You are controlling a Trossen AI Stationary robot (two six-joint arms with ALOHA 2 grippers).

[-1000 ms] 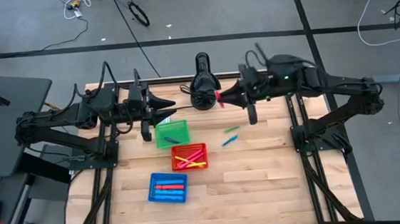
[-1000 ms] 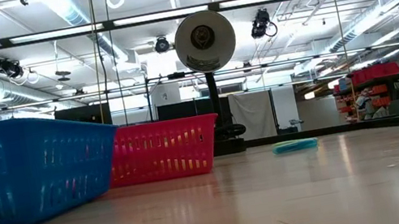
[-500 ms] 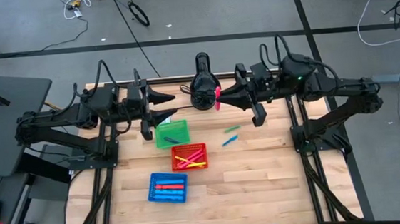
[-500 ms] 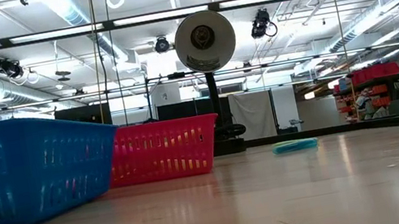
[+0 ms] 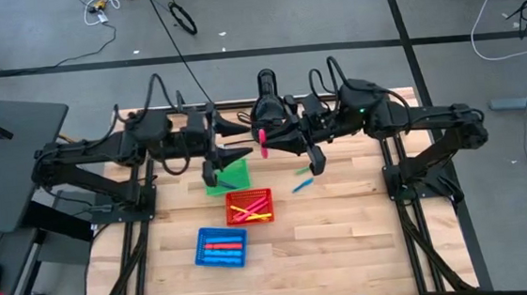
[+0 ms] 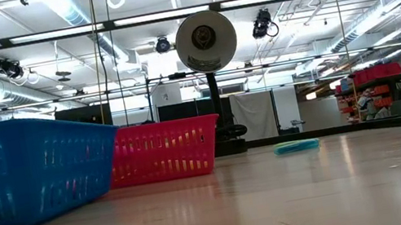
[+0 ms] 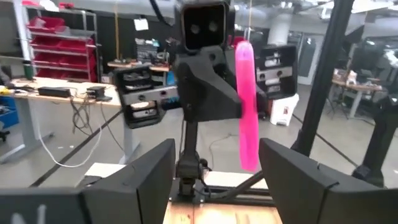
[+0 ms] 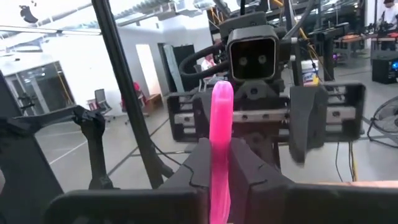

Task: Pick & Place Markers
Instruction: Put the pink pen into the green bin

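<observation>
Gripping pink marker (image 5: 262,147) upright: right gripper (image 5: 270,145) jaws | left gripper (image 5: 247,139) jaws wide, flanking it

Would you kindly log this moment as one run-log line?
right gripper: shut on pink marker | left gripper: open, facing marker | handover pending

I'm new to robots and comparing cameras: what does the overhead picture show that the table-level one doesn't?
Only the high view shows both arms meeting above the table: the right gripper shut on a pink marker, the left gripper open facing it, plus the green basket. Only the low view shows the room's ceiling lights and shelves behind. Both show the blue basket, the red basket and a loose marker.
</observation>
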